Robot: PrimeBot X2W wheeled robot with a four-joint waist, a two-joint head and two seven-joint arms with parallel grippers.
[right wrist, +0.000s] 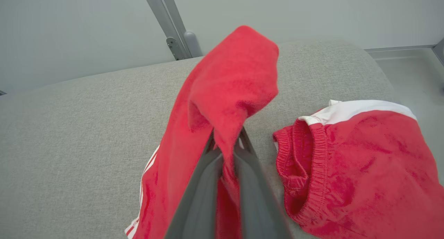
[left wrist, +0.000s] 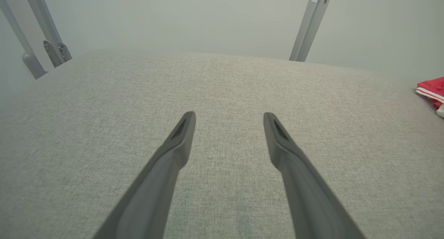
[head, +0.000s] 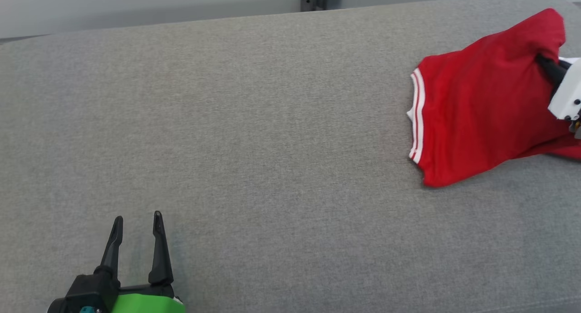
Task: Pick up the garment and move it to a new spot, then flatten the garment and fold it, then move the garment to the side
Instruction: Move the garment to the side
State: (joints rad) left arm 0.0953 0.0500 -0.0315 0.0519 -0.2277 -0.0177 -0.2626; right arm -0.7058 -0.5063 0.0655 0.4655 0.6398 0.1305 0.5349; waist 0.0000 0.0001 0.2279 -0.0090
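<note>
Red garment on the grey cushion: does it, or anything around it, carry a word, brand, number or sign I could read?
None: no readable text anywhere.
The garment bears plain white stripes and a white panel, no lettering or logo.
The grey cushion and the metal post behind it carry no marks either.

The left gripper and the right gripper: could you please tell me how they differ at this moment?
The left gripper is open and empty; the right gripper is shut on a fold of the red garment. The left gripper sits over bare grey upholstery, apart from the garment; the right gripper is at it, on the far right. Both have two long dark fingers.
</note>
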